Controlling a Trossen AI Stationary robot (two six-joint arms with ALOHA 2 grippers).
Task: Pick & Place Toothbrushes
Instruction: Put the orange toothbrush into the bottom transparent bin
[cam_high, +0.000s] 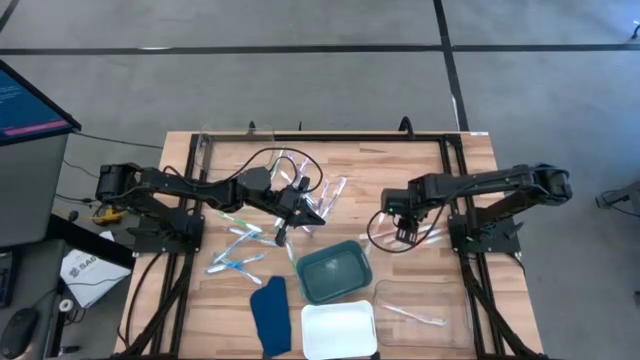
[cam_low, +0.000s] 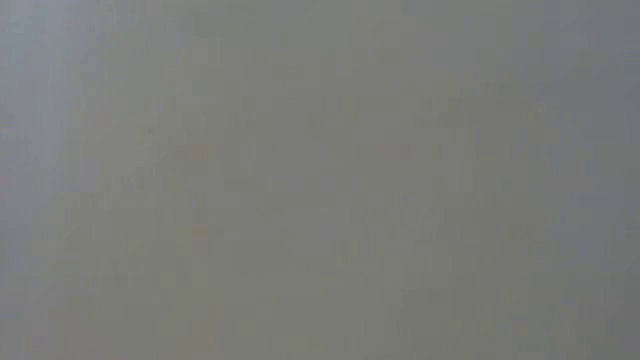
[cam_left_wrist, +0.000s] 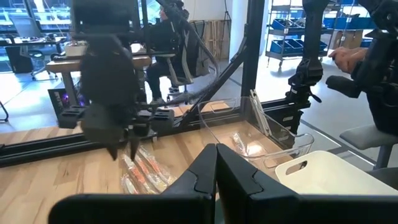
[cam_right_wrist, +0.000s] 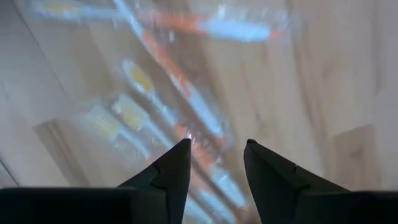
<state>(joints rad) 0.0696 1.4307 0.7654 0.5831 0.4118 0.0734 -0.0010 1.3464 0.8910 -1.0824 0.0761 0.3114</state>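
Observation:
Toothbrushes lie flat on the wooden table in loose groups: blue and green ones (cam_high: 236, 255) at the left, pale ones (cam_high: 330, 190) toward the far middle, and pink-orange ones (cam_right_wrist: 180, 106) at the right. My right gripper (cam_right_wrist: 214, 155) points down just above the pink-orange group (cam_left_wrist: 146, 171). It is open, with several brushes showing below the gap, and touches nothing. My left gripper (cam_left_wrist: 216, 174) hangs level over the table's middle (cam_high: 300, 205), shut, with nothing visible between its fingers. The low view is a blank grey.
A teal tray (cam_high: 333, 270) stands in the near middle and a white tray (cam_high: 338, 330) lies at the near edge. A clear tray (cam_high: 420, 305) at the near right holds one toothbrush. A dark blue cloth piece (cam_high: 270, 315) is left of the white tray. Black frame rails run along both sides.

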